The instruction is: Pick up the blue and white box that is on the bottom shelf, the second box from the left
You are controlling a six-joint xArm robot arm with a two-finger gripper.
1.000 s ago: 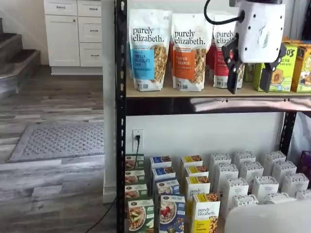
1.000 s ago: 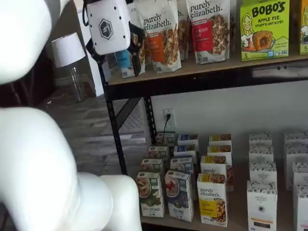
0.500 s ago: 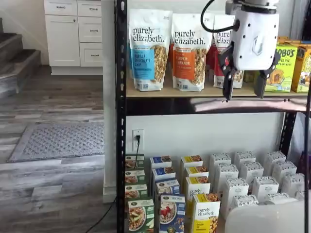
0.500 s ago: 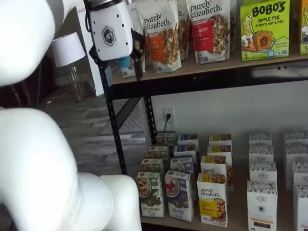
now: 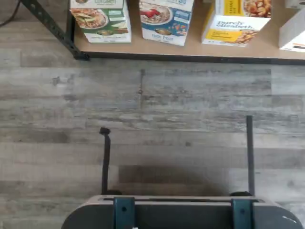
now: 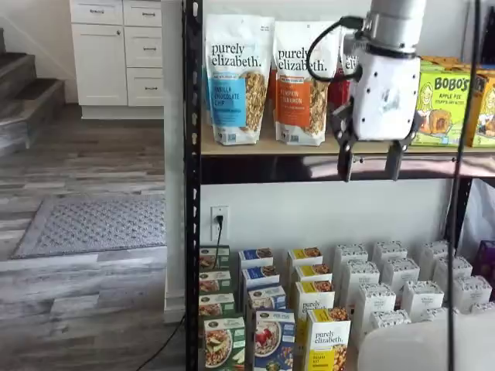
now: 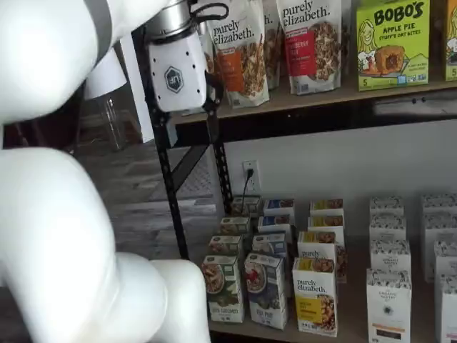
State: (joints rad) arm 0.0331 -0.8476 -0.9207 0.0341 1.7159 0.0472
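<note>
The gripper point(image 6: 370, 161) is held with its jaws spread and empty, high above the floor in front of the shelf.

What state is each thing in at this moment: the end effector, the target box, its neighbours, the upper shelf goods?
end effector: open, empty, hanging at upper-shelf height
blue and white box: upright, front of its row on the bottom shelf, untouched
green box: upright, beside the blue one
yellow box: upright, on its other side
granola bags: standing on the tan board tier
</note>
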